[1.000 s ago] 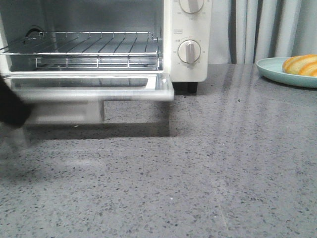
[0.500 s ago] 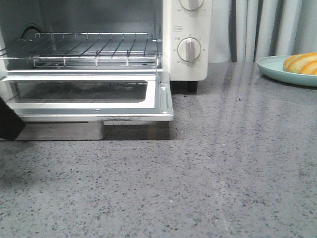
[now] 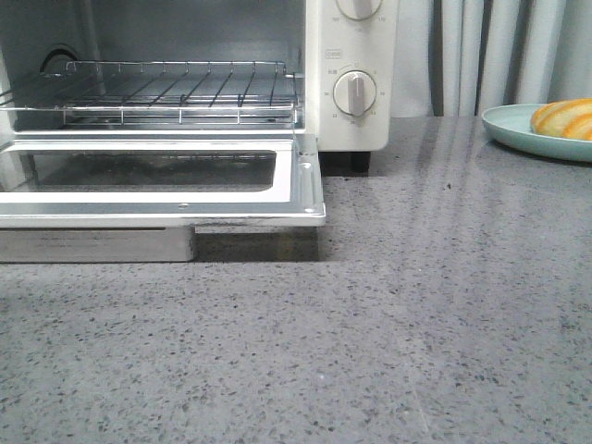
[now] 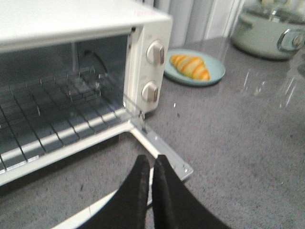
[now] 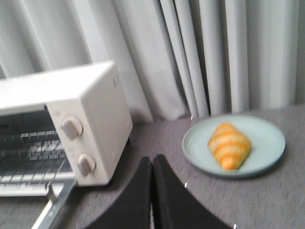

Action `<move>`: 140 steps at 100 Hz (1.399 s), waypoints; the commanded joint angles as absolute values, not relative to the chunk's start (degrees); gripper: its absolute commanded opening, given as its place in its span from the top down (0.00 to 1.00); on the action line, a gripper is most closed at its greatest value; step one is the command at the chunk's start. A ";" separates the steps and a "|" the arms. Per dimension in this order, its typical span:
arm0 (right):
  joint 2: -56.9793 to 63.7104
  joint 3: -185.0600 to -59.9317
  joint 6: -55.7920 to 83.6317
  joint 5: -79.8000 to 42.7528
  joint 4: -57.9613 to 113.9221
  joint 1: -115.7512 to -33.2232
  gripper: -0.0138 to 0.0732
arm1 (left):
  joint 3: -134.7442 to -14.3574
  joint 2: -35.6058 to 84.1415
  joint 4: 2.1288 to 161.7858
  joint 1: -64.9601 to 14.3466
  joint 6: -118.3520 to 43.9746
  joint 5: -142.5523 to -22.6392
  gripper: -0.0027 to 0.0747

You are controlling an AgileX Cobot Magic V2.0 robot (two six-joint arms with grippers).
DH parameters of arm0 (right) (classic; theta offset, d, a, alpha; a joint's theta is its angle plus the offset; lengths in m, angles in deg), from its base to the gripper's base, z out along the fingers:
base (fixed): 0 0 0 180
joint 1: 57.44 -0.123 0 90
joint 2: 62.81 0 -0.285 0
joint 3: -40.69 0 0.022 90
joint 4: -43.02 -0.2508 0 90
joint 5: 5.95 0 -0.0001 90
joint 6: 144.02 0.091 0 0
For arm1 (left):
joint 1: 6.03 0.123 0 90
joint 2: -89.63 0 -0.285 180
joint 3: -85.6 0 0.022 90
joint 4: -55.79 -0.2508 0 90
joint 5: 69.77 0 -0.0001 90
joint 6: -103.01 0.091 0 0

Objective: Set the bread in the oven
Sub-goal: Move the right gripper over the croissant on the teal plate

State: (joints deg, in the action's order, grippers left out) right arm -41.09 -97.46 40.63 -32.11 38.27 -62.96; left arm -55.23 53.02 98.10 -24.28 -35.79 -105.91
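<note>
With the oven [image 3: 185, 111] door lying open, we are holding both grippers [image 5: 151, 191] pinched narrow and empty, facing the bread [image 5: 229, 145].

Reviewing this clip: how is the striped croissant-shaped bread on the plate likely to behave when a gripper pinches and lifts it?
The bread looks puffy and rounded, so probably light and somewhat squashable. Its tapered ends suggest a grip across the thick middle would hold better. Lying loose on the smooth plate, it may slide or pivot if nudged.
</note>
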 commanded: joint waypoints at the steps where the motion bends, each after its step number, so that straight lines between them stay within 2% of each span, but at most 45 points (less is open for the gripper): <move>1: -35.32 -104.13 39.88 -27.86 42.41 -63.15 0.92 | -57.12 59.53 99.42 -24.22 -36.25 -103.42 0.99; 18: -20.42 -116.37 39.88 -37.37 45.06 -63.15 0.91 | -57.12 65.91 94.22 -24.22 -36.25 -103.87 0.99; 25: -13.98 -120.95 39.88 -40.53 45.06 -63.15 0.86 | -57.12 66.59 93.09 -24.22 -36.25 -103.87 0.99; 32: -8.14 -124.33 39.88 -41.62 45.06 -63.15 0.75 | -57.12 66.56 93.09 -24.22 -36.25 -103.99 0.99; 44: 0.60 -128.68 39.88 -41.74 45.79 -62.90 0.51 | -57.12 66.56 93.09 -24.22 -36.25 -104.24 0.99; 52: 6.54 -131.32 39.88 -41.02 47.56 -62.53 0.42 | -57.12 66.56 93.09 -24.22 -36.25 -104.94 0.99; 93: 28.53 -137.90 39.98 -34.64 49.71 -54.87 0.43 | -57.12 66.56 93.19 -24.22 -36.25 -106.37 0.99; 140: 42.15 -137.90 39.98 -27.78 50.60 -54.86 0.43 | -57.12 66.56 95.95 -24.22 -36.25 -106.47 0.99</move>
State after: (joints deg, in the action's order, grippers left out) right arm 42.51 -135.95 40.63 -32.42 49.25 -55.15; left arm -55.44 67.24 92.45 -24.28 -35.79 -109.57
